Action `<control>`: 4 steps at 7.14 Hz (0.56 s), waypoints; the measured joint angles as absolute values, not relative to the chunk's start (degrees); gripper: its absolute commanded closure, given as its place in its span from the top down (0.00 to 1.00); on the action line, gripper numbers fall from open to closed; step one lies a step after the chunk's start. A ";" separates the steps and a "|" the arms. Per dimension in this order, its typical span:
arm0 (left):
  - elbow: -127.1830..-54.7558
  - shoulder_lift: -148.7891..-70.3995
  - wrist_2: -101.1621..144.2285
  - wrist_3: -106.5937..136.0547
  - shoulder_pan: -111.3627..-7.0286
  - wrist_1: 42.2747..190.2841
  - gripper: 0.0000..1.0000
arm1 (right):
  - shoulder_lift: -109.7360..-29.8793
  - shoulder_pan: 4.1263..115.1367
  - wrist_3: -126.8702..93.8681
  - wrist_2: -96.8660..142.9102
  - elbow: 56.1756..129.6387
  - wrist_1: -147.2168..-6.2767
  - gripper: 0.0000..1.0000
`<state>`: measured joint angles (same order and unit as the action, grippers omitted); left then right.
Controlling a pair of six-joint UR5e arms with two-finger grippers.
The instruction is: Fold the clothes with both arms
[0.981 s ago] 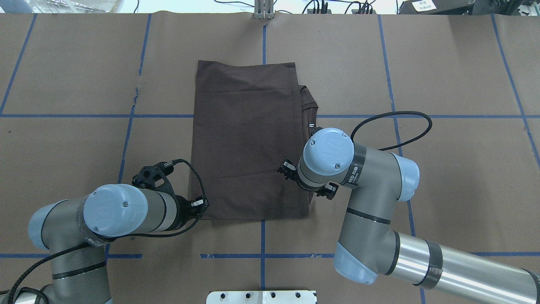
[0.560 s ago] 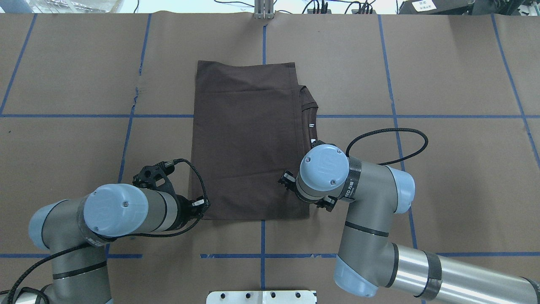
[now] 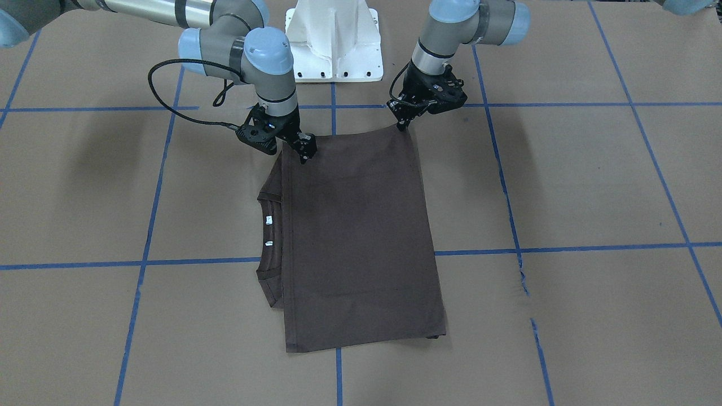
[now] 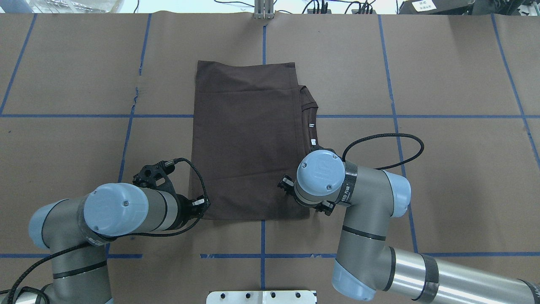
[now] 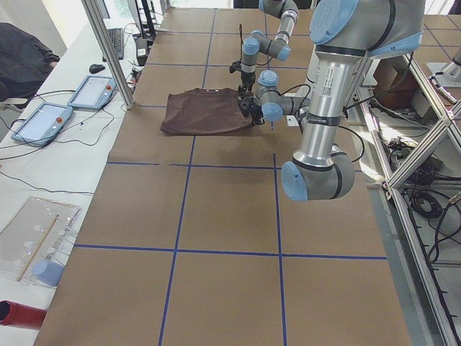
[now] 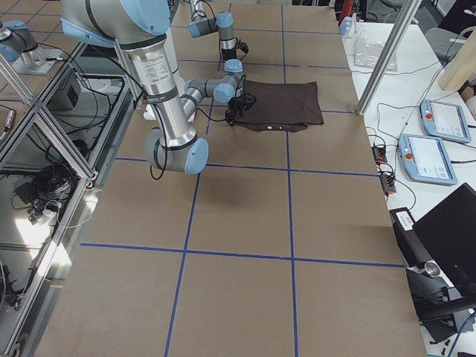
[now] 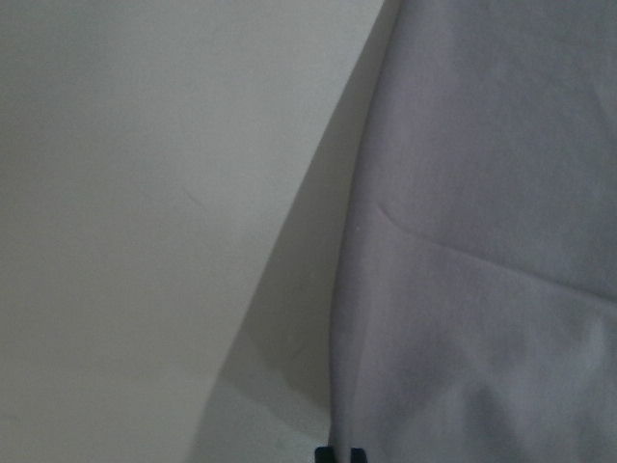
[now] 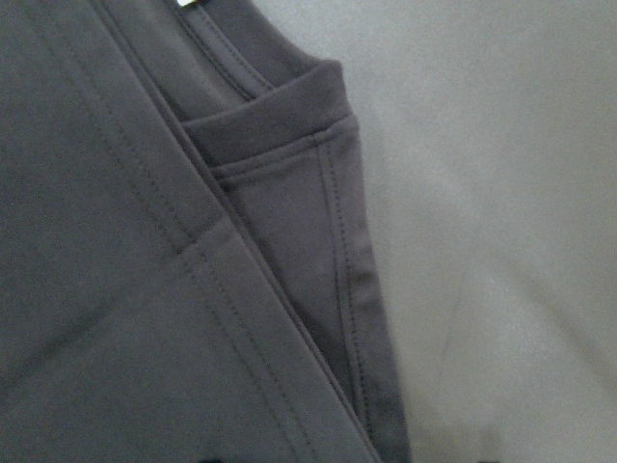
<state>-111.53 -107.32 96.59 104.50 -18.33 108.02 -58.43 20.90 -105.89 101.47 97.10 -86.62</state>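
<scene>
Shirt position: the dark brown T-shirt (image 4: 249, 143) lies flat on the brown-paper table (image 4: 443, 76), folded into a long rectangle. Its length runs away from the robot, across one blue tape line (image 4: 358, 116). The collar (image 3: 269, 290) and two small white neck tags (image 3: 269, 219) stick out past the folded edge on the robot's right side. The front-facing view shows both sets of fingertips; overhead, the right wrist joint covers its gripper. The left gripper (image 3: 403, 123) sits at the near corner on the robot's left. Its wrist camera shows the fabric edge running down to two fingertips close together, with a shadow band on the paper beside it: closed on the corner hem. The right gripper (image 3: 305, 153) sits at the near right corner, tips at the cloth, wide apart. The right wrist camera shows only stitched hems and the collar fold, no fingers. The side views are too small for detail.
</scene>
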 measured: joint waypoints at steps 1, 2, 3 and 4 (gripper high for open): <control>-111.53 -107.32 96.59 104.50 -18.35 108.02 0.00 | -58.35 20.90 -105.81 101.48 97.02 -86.66 0.12; -111.53 -107.31 96.59 104.50 -18.40 108.02 0.00 | -58.27 20.92 -105.67 101.50 97.05 -86.72 0.00; -111.53 -107.31 96.59 104.50 -18.48 108.02 0.00 | -58.26 20.95 -105.49 101.52 97.06 -86.75 0.00; -111.53 -107.32 96.59 104.50 -18.58 108.02 0.00 | -58.19 21.09 -105.31 101.53 97.20 -86.82 0.00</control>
<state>-111.53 -107.32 96.59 104.50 -18.58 108.02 -58.19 21.09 -105.31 101.53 97.20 -86.82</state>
